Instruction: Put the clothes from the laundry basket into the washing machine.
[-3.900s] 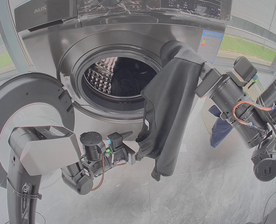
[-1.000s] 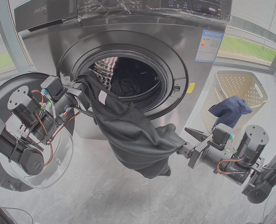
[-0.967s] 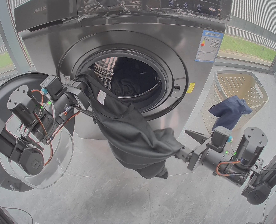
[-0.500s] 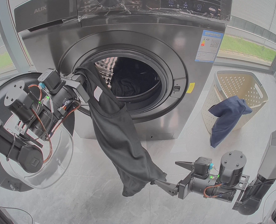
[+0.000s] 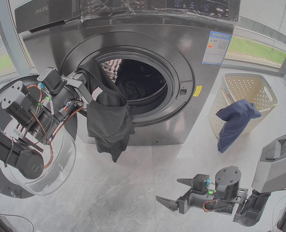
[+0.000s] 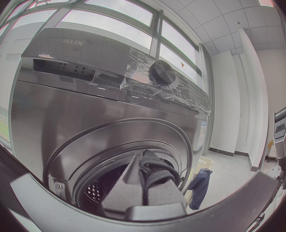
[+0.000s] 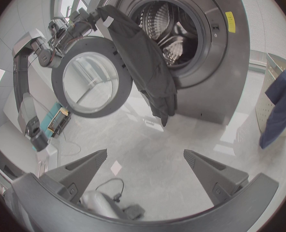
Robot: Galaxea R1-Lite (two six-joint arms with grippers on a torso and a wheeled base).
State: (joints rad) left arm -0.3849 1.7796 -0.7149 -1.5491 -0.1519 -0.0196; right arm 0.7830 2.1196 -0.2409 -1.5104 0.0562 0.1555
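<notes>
The left arm is raised at middle left, its pincer (image 5: 81, 80) clenched on a black garment (image 5: 108, 120) hanging at the left rim of the washing machine (image 5: 181, 58) opening. The right arm sits low at lower right, its pincer (image 5: 167, 189) spread wide and released. A blue garment (image 5: 235, 120) drapes over the laundry basket (image 5: 249, 89) at right.

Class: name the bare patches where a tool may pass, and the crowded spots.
Free: floor between washing machine and open right tool; the door opening's right half. Crowded: its left edge, where the left tool grips the black garment.
</notes>
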